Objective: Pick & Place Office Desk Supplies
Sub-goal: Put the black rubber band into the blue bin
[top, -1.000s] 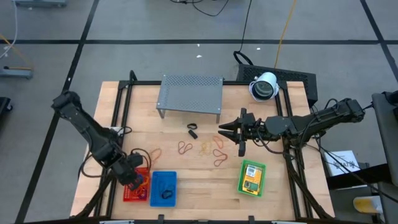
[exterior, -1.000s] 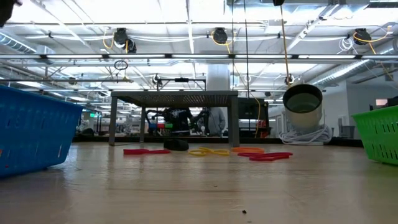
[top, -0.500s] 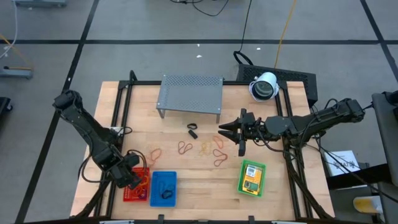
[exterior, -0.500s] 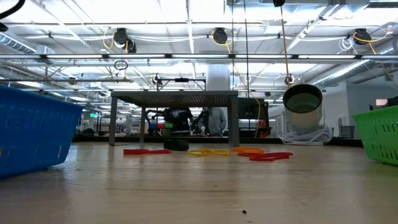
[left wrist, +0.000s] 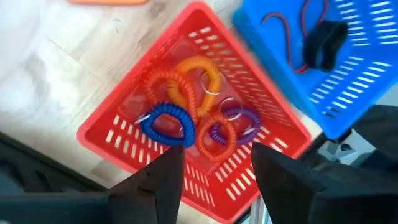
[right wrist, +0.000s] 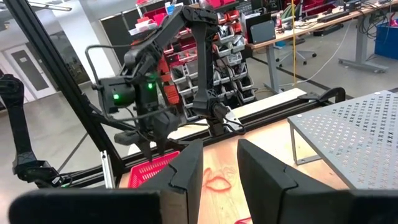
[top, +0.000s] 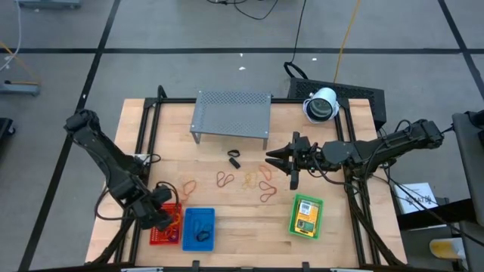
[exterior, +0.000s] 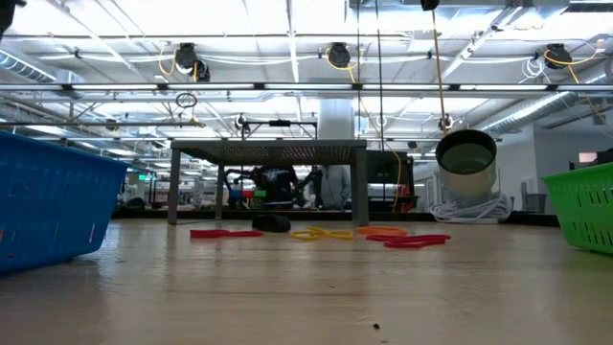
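Note:
My left gripper [top: 157, 214] [left wrist: 214, 177] hovers open above the red basket [top: 166, 227] [left wrist: 118, 140] at the near left. On the basket's floor lie coiled rings: blue [left wrist: 166, 123], orange [left wrist: 199, 74], red [left wrist: 217, 134] and purple [left wrist: 242, 124]. Red and orange rubber bands [top: 246, 181] [exterior: 316, 233] and a black clip [top: 234, 159] lie mid-table. My right gripper [top: 271, 160] [right wrist: 221, 171] waits open to their right, above the table.
A blue basket [top: 199, 229] [left wrist: 348, 93] with a black clip [left wrist: 323, 43] and a red band stands beside the red one. A green basket [top: 306, 217] with a yellowish packet is near right. A grey perforated shelf [top: 231, 113] and a white cylinder [top: 321, 104] stand at the back.
My left gripper has shifted a little toward the table's left edge over the red basket. My right arm has kept still.

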